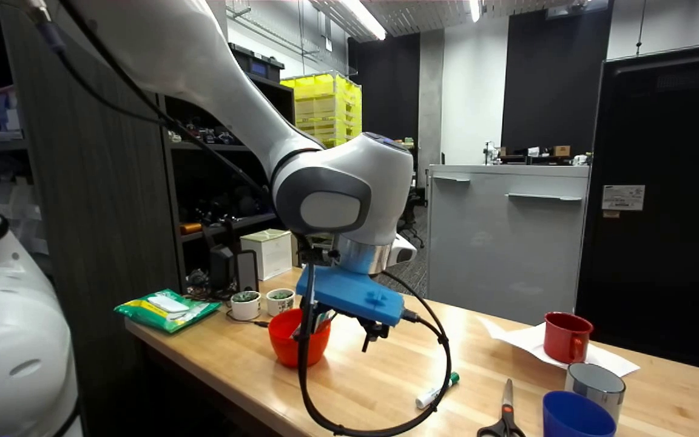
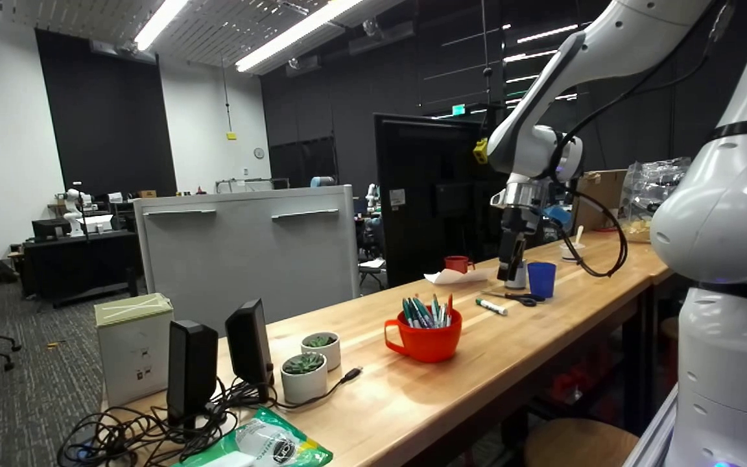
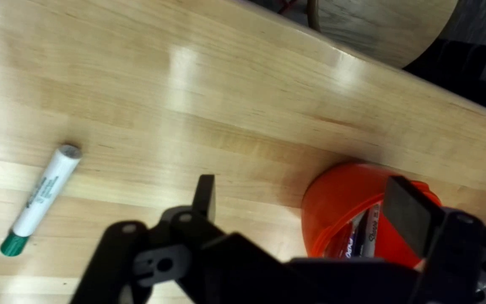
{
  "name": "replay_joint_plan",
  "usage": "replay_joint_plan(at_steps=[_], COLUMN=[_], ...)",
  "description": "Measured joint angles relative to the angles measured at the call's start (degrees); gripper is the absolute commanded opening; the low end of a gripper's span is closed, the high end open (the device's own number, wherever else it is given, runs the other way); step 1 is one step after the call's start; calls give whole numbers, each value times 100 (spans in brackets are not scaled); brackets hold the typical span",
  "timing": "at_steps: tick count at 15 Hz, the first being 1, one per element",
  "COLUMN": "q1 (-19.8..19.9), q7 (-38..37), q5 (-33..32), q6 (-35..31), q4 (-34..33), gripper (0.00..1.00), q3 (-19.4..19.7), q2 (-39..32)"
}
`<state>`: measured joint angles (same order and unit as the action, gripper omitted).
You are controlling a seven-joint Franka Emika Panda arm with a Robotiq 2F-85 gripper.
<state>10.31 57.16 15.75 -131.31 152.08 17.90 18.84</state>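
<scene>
**Unloaded gripper (image 3: 304,196) above table (image 3: 184,143), near marker (image 3: 42,196) and mug (image 3: 341,197)**

The gripper hangs above the wooden table, its fingers spread wide with nothing held. In the wrist view, one finger covers part of the orange mug; pens (image 3: 371,230) stand inside the mug. In an exterior view, the fingertips (image 2: 506,267) sit above and apart from the mug. The white, green-capped marker lies flat on the table, outside the finger span, beyond the finger opposite the mug. The mug stands nearer the table's long edge by the stool (image 3: 378,29); the marker lies farther in from that edge.
</scene>
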Motion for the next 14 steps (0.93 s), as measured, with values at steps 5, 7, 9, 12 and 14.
replay_joint_plan(at_steps=[5,7,9,12,14], q1=[-501,-787,-1067,-1400,-1450], q7=[-77,-159,-293,-503,-544], q5=[77,43,-22,-272,-313], q6=[-1017,-1403,-1687,-1927,-1941], q4=[687,722,654,732,775], gripper=[100,100,100,100,100], q3=[-430,-601,-764,-966,-1034], q2=[638,861,972,1087,1139])
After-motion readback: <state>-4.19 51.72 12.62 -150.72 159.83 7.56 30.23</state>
